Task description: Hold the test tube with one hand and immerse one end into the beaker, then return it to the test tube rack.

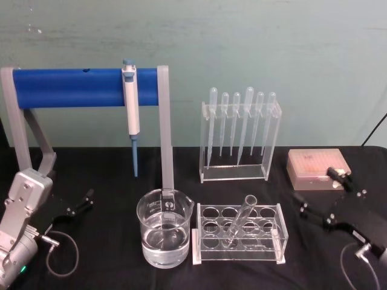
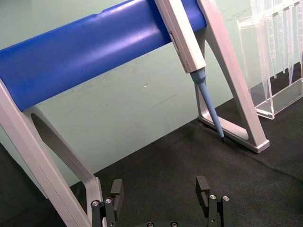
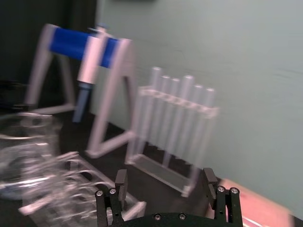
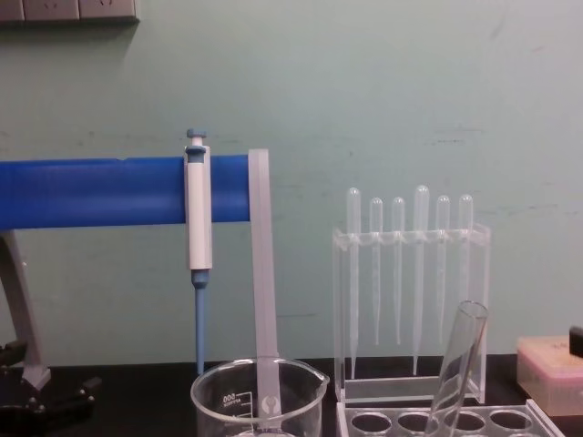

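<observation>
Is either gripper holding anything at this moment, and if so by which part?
Nothing is held. The left gripper and right gripper are both open and empty; the test tube leans in the rack, untouched.

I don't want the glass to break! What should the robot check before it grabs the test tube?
1. Test tube easy to reach: it leans in the rack with its open rim up. Ok.
2. Right gripper ready: open and empty, to the right of the rack. Ok.
3. Left gripper out of the way: open and empty, far left by the blue stand. Ok.
4. Beaker ready: upright, just left of the rack, with clear liquid inside. Ok.
5. Test tube free of cracks: cannot tell.
</observation>
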